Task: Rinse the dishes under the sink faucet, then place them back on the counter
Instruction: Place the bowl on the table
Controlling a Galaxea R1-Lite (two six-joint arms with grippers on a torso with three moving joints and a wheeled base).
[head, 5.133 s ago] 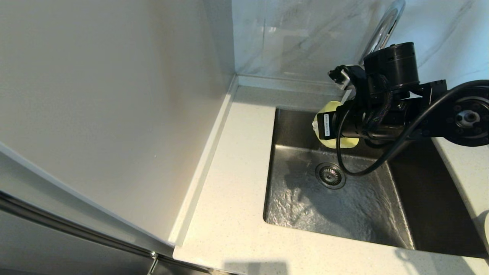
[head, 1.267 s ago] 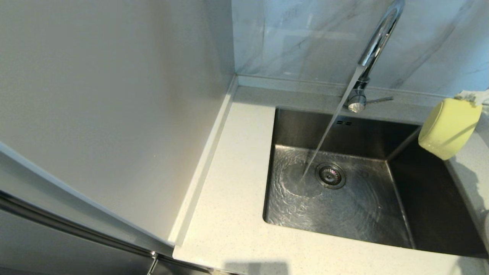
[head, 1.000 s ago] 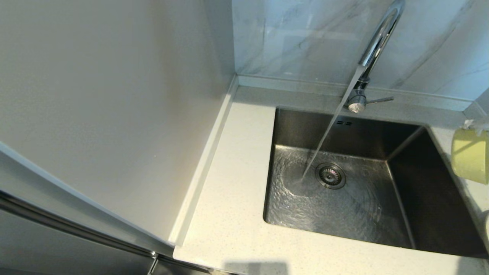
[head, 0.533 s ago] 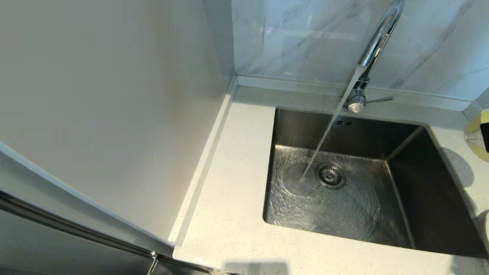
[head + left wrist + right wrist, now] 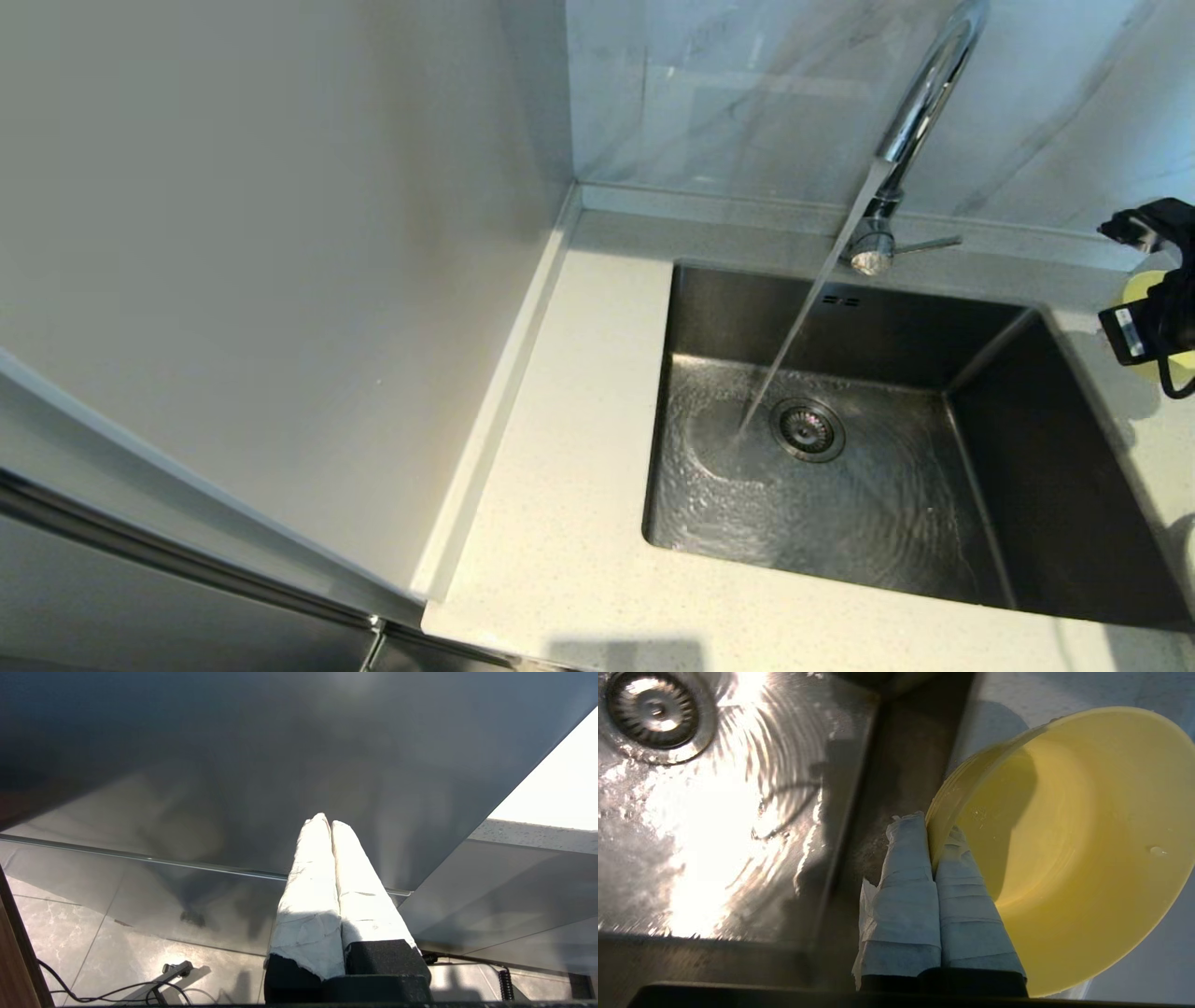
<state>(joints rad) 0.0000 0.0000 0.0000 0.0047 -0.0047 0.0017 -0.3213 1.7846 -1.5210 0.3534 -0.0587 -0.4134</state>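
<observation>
My right gripper (image 5: 930,826) is shut on the rim of the small pale-yellow bowl (image 5: 1069,844), one white-wrapped finger inside it and one outside. In the head view the bowl (image 5: 1141,289) peeks out behind the black wrist at the far right, above the counter (image 5: 579,485) beside the sink (image 5: 1055,485). The chrome faucet (image 5: 920,98) runs a slanted stream into the basin next to the drain strainer (image 5: 808,429). My left gripper (image 5: 327,821) is shut on nothing, parked low beside a dark cabinet panel. The plate and the chopsticks are out of view.
A grey-veined marble wall (image 5: 747,93) stands behind the sink, and a tall pale panel (image 5: 280,233) closes off the counter's left side. The faucet's thin side lever (image 5: 929,245) points right. Water ripples over the basin floor (image 5: 714,826).
The bowl left the stream and went right, over the sink's right rim, almost out of the head view. The right wrist has now come back into the right edge.
</observation>
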